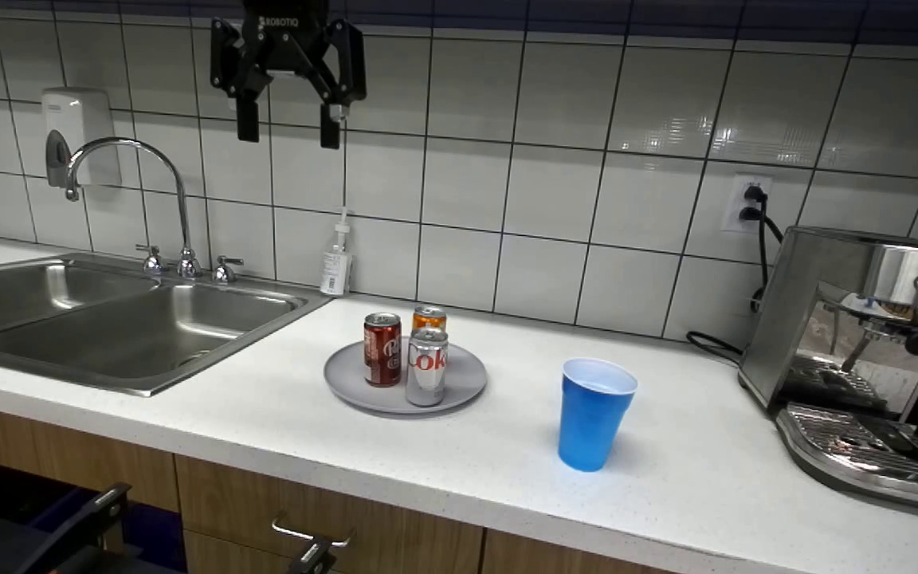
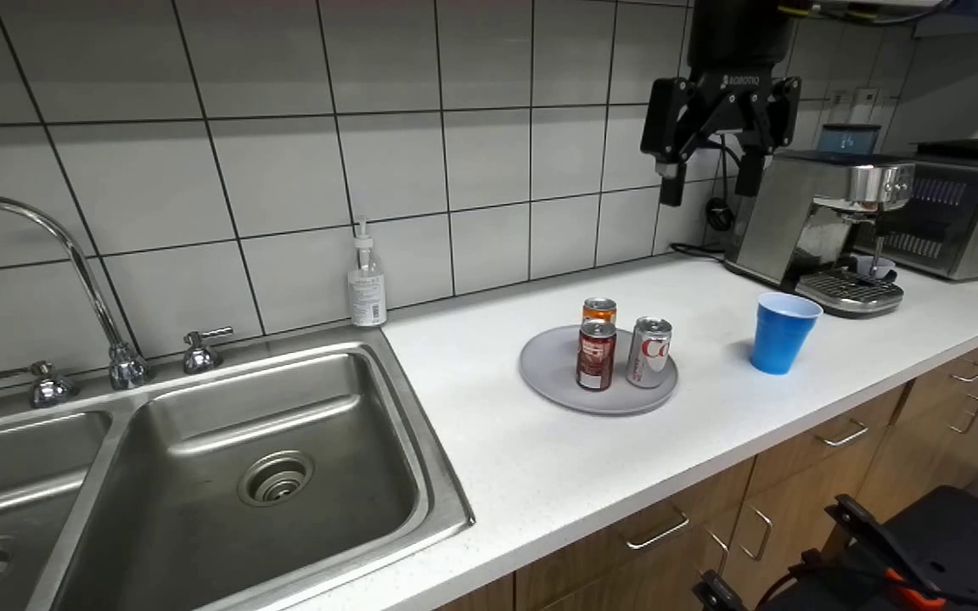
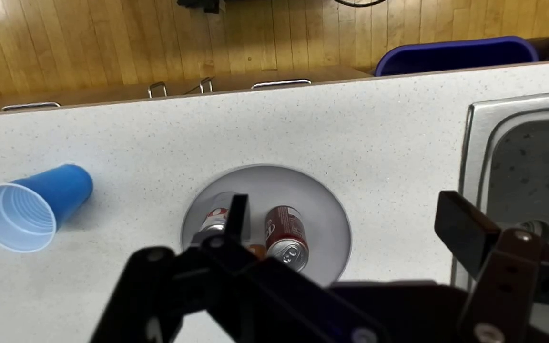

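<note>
High above the counter, my black gripper [image 1: 289, 132] stands open, its jaws wide apart with nothing between them; both exterior views show this. Below it a round grey plate [image 2: 553, 371] carries three upright cans. A dark red can [image 1: 382, 351] is on it, beside a silver Coke can [image 1: 425, 371] and an orange can [image 2: 599, 311] behind them. In the wrist view a finger [image 3: 237, 214] covers part of the silver can [image 3: 215, 216], and the gripper hides most of the orange one. A blue cup [image 1: 596, 414] stands upright, apart from the plate. The gripper touches none of these.
A double steel sink [image 2: 285, 407] with a curved faucet [image 1: 176, 179] lies to one side of the plate. Against the tiled wall stands a pump bottle [image 2: 367, 288]. An espresso machine [image 1: 865, 351] is beyond the cup, and a toaster oven [image 2: 956, 212] sits behind it.
</note>
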Controlling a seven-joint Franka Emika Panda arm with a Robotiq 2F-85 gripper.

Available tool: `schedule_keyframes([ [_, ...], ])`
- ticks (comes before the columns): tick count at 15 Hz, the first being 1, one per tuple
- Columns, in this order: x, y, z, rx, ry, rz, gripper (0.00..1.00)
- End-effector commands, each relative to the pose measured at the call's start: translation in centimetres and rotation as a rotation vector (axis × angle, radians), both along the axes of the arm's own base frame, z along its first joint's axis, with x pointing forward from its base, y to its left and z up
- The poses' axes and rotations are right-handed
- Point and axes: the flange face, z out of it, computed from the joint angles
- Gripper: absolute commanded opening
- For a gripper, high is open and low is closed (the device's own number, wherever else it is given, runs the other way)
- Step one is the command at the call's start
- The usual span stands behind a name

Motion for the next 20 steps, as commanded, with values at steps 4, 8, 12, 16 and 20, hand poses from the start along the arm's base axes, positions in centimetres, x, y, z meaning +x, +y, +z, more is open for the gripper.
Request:
schedule_keyframes([
  [4,-0.3,-0.2,-1.6,0.007,-0.079,-0.019,1.00],
  [8,-0.1,-0.5,-2.9,0.000,-0.117,-0.039,1.00],
  [12,0.1,-0.9,-4.4,-0.004,-0.144,-0.073,1.00],
  [16,0.6,-1.1,-6.5,-0.007,-0.155,-0.118,1.00],
  [20,1.2,-1.2,-8.8,-0.010,-0.144,-0.162,1.00],
])
